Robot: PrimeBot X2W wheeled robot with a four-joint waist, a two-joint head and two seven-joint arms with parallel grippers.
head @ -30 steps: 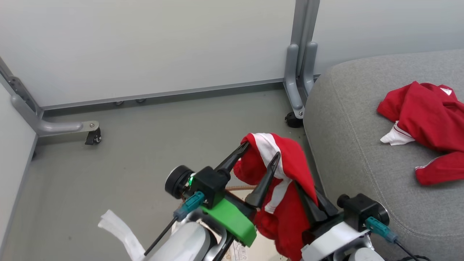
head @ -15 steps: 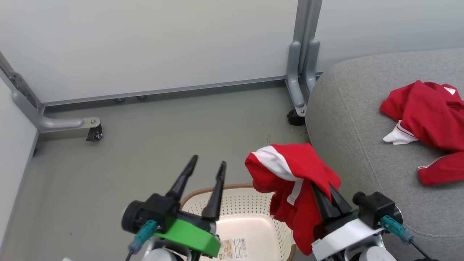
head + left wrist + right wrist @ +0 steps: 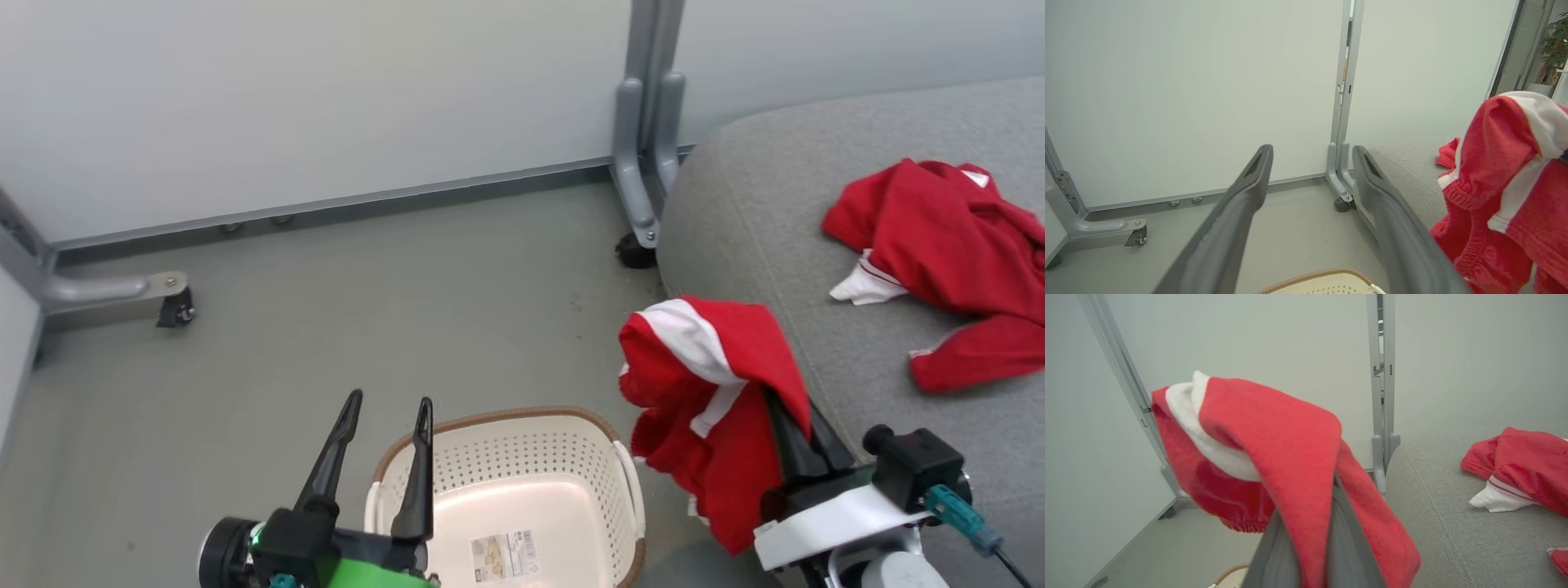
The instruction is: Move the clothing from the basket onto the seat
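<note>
My right gripper [image 3: 782, 425] is shut on one red and white piece of clothing [image 3: 710, 367], which drapes over its fingertips and hangs in the air just left of the seat's [image 3: 775, 212] rounded edge. In the right wrist view the same clothing [image 3: 1274, 437] covers the fingers [image 3: 1339, 555]. Another red piece of clothing [image 3: 939, 237] lies crumpled on the grey seat. The cream basket [image 3: 490, 415] stands on the floor below, its label bare on the bottom. Over the basket's left rim my left gripper [image 3: 389, 404] stands open with nothing in it, as the left wrist view of the gripper [image 3: 1312, 151] confirms.
White partition panels close off the back, with a grey post [image 3: 645, 163] and a castor [image 3: 633, 251] right beside the seat's corner. Another castor foot [image 3: 122, 290] sits at far left. Grey floor [image 3: 367, 310] stretches between the basket and the panels.
My left gripper has drawn back down and to the left, away from the garment, staying open. The right gripper has carried the garment rightward toward the seat. The camera has shifted slightly, and more of the basket is in view.
</note>
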